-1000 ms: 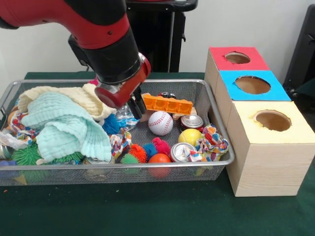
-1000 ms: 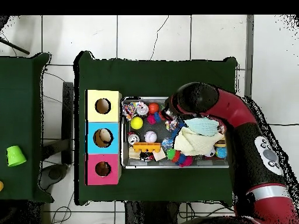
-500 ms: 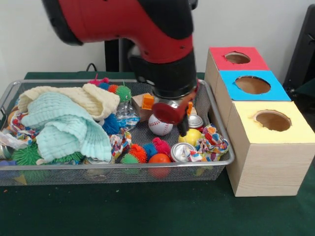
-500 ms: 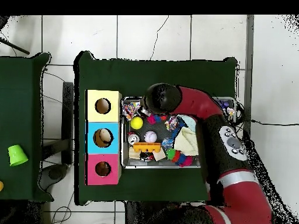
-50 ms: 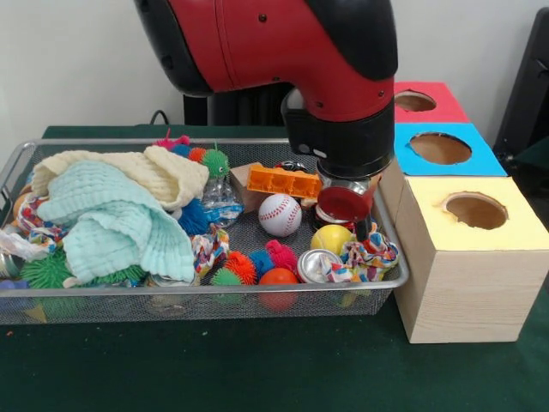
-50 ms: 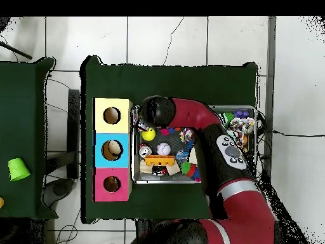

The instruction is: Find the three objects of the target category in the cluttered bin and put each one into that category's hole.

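Note:
The wire bin [image 5: 257, 293] holds a baseball [image 5: 280, 215], a yellow ball [image 5: 331, 239], an orange ball [image 5: 278, 277], a silver can [image 5: 316, 266] and an orange toy block [image 5: 290, 181]. My gripper [image 5: 358, 230] hangs low over the bin's right end, just above the yellow ball and a patterned cloth [image 5: 372, 254], close to the yellow box [image 5: 476, 210]. Nothing shows in its grasp. In the overhead view the gripper [image 6: 155, 112] covers the bin corner beside the yellow box [image 6: 112, 115], with the yellow ball [image 6: 148, 134] and baseball [image 6: 164, 149] next to it.
Blue box [image 5: 442, 148] and red box [image 5: 416, 101] stand behind the yellow one; the blue box's hole [image 6: 112, 149] shows something pale inside. Mint and cream cloths [image 5: 111, 215] pile up in the bin's left half among spiky balls [image 5: 242, 267]. A green cup [image 6: 18, 169] sits on a side table.
The arm has swept across the bin from its middle to the end by the boxes, and the gripper has come lower. It now hides the can behind the yellow ball.

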`<state>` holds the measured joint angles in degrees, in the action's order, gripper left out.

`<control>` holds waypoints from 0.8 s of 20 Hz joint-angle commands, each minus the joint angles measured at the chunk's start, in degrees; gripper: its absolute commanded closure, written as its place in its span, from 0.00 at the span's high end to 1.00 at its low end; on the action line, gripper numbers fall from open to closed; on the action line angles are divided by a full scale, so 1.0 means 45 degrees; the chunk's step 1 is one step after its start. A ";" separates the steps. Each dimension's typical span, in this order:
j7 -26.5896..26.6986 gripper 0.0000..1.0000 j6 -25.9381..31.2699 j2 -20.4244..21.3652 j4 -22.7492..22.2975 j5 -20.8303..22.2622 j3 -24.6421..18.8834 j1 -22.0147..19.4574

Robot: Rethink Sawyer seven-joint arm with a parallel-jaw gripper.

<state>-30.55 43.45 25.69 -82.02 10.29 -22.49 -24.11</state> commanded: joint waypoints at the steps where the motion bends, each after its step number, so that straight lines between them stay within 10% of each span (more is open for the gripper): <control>1: -0.2885 0.00 -0.1270 -0.0616 -0.1360 -0.0051 0.0431 -0.0841; 16: -0.2855 0.00 -0.2025 -0.1157 -0.1201 0.0483 0.0924 -0.0609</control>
<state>-30.55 38.15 23.95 -85.82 10.35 -20.51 -28.19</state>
